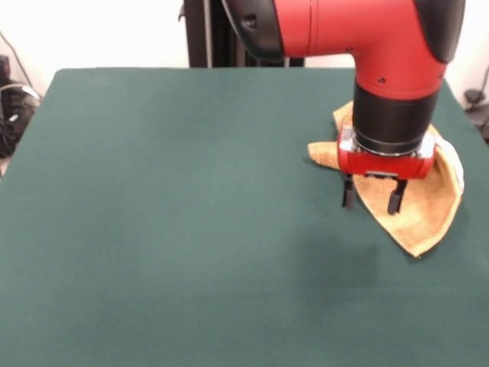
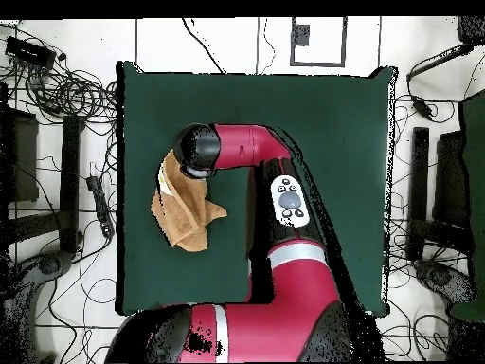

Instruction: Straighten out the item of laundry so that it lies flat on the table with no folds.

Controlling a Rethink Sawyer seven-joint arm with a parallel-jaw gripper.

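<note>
The golden-orange towel [image 1: 424, 210] lies crumpled and folded near the right edge of the dark green table [image 1: 191, 199]. Part of it is hidden behind the arm's wrist. My gripper [image 1: 372, 199] hangs just over the towel's left part, open and empty. One finger [image 1: 348, 191] is at the towel's edge and the other is over the cloth. In the overhead view the towel [image 2: 185, 216] lies bunched near the table's [image 2: 322, 123] left edge. The arm's wrist [image 2: 201, 150] covers the towel's upper end and hides the gripper.
The red arm [image 2: 284, 218] reaches across the table from the base at the bottom of the overhead view. Cables and black stands [image 2: 57, 104] lie on the floor around the table. A black post [image 1: 206, 34] stands behind the table's far edge.
</note>
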